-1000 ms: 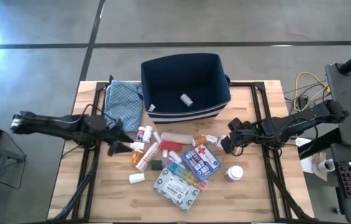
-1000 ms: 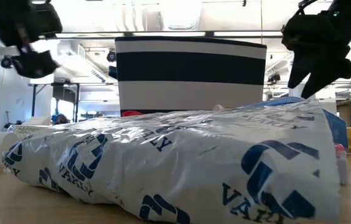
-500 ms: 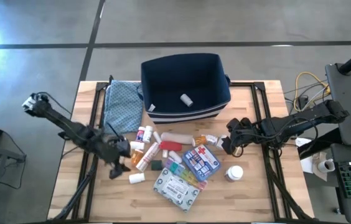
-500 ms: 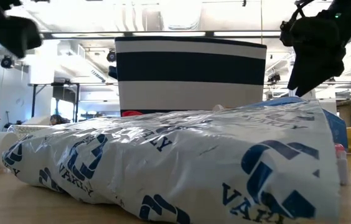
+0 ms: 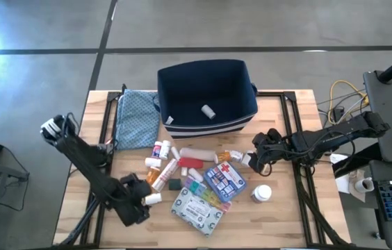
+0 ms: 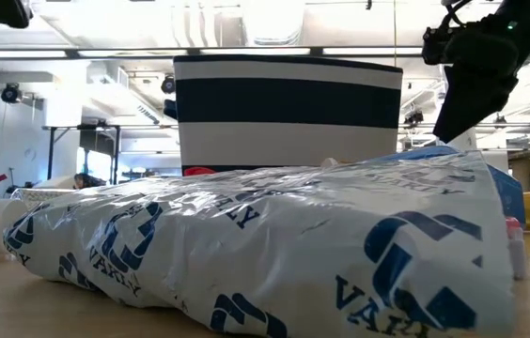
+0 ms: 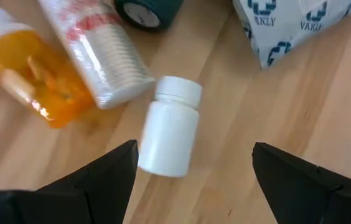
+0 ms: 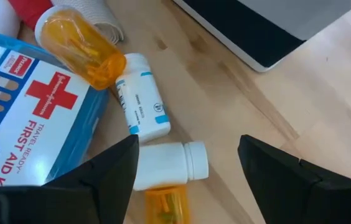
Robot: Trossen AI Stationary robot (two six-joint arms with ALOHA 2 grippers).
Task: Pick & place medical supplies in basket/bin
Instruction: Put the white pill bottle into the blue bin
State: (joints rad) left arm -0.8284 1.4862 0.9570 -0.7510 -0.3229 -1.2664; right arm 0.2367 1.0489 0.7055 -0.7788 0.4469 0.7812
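Observation:
The medical supplies lie in a heap on the wooden table in front of the navy bin (image 5: 206, 97), which holds one small white item (image 5: 208, 110). My left gripper (image 5: 144, 201) is open near the table's near-left part. Its fingers are still above and short of a small white pill bottle (image 7: 170, 134) that lies on its side, without touching it. My right gripper (image 5: 251, 161) is open over the heap's right end, above a lying white bottle (image 8: 169, 165) and a blue-labelled white bottle (image 8: 141, 102). The blue red-cross pouch (image 5: 224, 180) and the grey-white packet (image 5: 197, 210) lie flat.
A blue patterned cloth (image 5: 137, 118) lies left of the bin. An orange bottle (image 7: 38, 74) and a clear ribbed tube (image 7: 94, 56) lie just beyond the small white bottle. Another white bottle (image 5: 260, 192) stands right of the pouch. In the low view the packet (image 6: 265, 244) fills the foreground.
My left arm has swung from beside the bottles at the heap's left end toward the table's near edge, and its gripper is now above and just short of the small white bottle. The right gripper has stayed almost still. None of the supplies has moved.

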